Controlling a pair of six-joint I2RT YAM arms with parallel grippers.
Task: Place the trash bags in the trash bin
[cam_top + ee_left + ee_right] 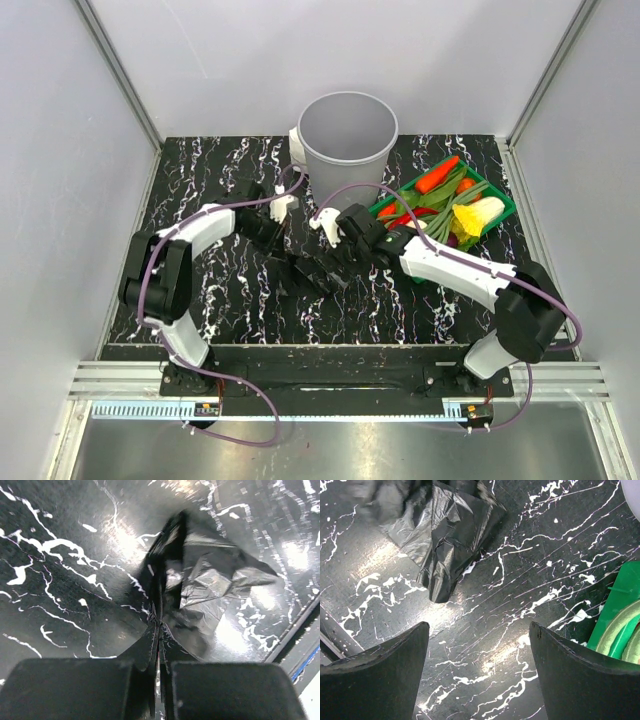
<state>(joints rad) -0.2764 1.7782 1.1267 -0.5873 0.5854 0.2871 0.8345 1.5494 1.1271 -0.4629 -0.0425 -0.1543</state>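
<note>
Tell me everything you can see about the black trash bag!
The trash bag is thin, shiny black plastic, crumpled into a loose, creased heap. It lies on the black marbled table, in front of the grey bin, not inside it. The left fingers are shut on one edge. The right fingers are open and apart from it.

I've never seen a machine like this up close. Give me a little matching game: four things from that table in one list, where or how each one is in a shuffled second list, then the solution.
Column one
1. left gripper
2. right gripper
3. trash bin
4. green basket

Column two
A. holds vegetables, to the right of the bin
B. open, holding nothing
C. grey, upright at the far side of the table
D. shut on the black trash bag

Pairs: 1-D, 2-B, 3-C, 4-A
</note>
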